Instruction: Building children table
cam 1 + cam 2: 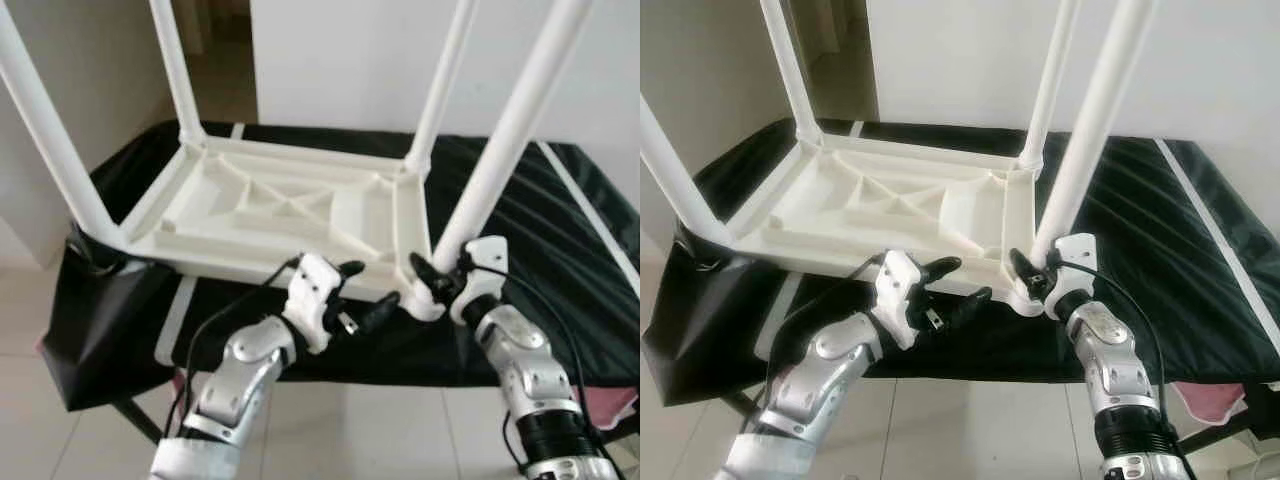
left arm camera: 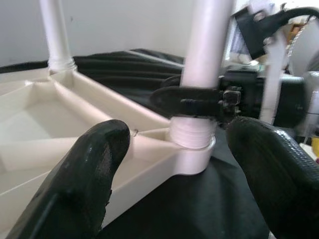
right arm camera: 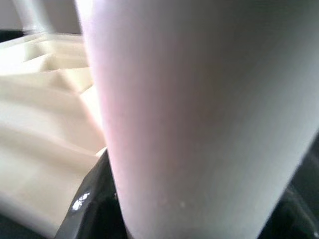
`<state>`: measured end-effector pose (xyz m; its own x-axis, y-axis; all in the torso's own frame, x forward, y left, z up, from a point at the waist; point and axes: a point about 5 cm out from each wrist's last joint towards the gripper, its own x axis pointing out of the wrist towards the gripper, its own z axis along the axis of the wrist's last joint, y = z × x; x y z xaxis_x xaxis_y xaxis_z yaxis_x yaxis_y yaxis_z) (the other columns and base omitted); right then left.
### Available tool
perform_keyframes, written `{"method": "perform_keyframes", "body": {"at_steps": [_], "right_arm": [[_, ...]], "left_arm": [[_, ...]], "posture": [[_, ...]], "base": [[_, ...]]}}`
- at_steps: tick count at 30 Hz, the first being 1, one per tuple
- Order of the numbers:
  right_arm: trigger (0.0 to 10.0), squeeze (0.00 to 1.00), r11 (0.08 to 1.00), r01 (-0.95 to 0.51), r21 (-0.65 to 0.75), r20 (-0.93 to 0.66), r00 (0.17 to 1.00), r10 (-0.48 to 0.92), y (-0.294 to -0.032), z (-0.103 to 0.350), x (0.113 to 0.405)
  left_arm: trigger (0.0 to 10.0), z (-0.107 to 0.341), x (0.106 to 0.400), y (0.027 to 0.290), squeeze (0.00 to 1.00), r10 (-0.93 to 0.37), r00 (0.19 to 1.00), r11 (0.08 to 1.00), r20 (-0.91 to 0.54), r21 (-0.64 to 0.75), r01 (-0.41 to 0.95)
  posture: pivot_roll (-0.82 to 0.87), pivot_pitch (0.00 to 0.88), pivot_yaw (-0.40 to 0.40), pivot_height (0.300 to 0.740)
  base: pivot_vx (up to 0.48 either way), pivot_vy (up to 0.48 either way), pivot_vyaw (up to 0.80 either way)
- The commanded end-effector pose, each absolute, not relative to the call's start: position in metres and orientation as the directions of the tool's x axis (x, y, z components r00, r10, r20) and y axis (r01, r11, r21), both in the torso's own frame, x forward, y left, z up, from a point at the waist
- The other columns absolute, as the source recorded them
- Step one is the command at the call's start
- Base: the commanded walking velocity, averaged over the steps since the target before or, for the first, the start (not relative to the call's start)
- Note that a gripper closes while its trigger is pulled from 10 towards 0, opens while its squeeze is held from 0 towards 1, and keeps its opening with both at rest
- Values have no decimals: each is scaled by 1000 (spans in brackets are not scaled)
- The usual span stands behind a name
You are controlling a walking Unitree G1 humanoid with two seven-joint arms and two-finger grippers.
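My right gripper (image 1: pixel 432 283) has its jaws clenched around the base of the near-right white plastic tube leg (image 1: pixel 505 140), just above its corner socket, while my left gripper (image 1: pixel 365 290) hovers beside that corner with jaws spread. The white ribbed plastic children's table (image 1: pixel 280 205) lies upside down on the black-draped tabletop (image 1: pixel 560 250), its near edge close to the tabletop's front edge. All four legs point upward, long axes near vertical.

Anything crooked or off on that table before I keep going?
Nothing stands out. The white table top lies upside down on the black cover, four legs standing. The right claw grips the near right leg at its base; the left claw is open beside that corner.
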<state>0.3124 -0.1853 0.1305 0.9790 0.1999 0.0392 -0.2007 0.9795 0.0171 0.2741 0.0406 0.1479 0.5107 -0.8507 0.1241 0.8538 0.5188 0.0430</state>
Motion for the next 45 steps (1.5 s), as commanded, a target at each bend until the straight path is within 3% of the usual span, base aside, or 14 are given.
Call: {"method": "perform_keyframes", "body": {"at_steps": [1,3,8,10,13,27,28,29,30,34,35,45], "right_arm": [[10000,0,994,-103,36,-37,994,104,-193,113,307],[10000,0,997,-15,70,-39,999,17,-188,111,306],[10000,0,997,7,78,-41,999,-4,-187,110,306],[10000,0,973,206,104,-88,976,-197,-182,101,305],[10000,0,948,302,101,-99,951,-293,-172,98,304],[10000,0,948,316,38,-30,949,-315,-167,107,303],[10000,259,949,314,28,-21,949,-314,-166,108,303],[10000,357,949,314,24,-18,949,-313,-166,109,303],[10000,627,950,312,21,-12,950,-312,-166,109,303],[10000,627,947,322,16,-6,947,-322,-166,109,302],[10000,1000,948,316,29,10,949,-317,-167,111,302],[10000,1000,963,263,57,64,962,-266,-166,117,297]], "left_arm": [[10000,147,279,40,0,-823,557,563,110,37,825],[10000,146,283,39,0,-809,579,583,99,24,812],[10000,145,283,39,0,-807,583,587,96,20,809],[10000,143,283,36,0,-802,592,594,84,8,804],[10000,143,285,36,0,-787,612,615,72,31,788],[10000,147,290,44,0,-736,667,677,116,118,727],[10000,148,291,46,0,-729,673,685,126,125,718],[10000,148,292,47,0,-721,681,693,129,121,710],[10000,147,295,48,0,-713,692,701,115,105,705],[10000,144,297,50,0,-705,703,709,91,85,700],[10000,145,301,52,0,-685,723,729,92,71,681],[10000,145,304,56,0,-678,727,732,106,10,681]], "posture": [[-28,0,-32,740],[-34,0,-25,740],[-34,0,-25,740],[-30,0,-22,740],[-25,0,-23,740],[-14,0,-24,740],[-15,0,-24,740],[-15,0,-24,740],[-16,0,-22,740],[-18,0,-21,740],[-22,0,-18,740],[-29,0,-16,740]], "base": [[0,0,0],[0,0,0],[0,0,0],[0,0,0],[0,0,0],[0,0,0],[0,0,0],[0,0,0],[0,0,0],[0,0,0],[0,0,0],[0,0,0]]}}
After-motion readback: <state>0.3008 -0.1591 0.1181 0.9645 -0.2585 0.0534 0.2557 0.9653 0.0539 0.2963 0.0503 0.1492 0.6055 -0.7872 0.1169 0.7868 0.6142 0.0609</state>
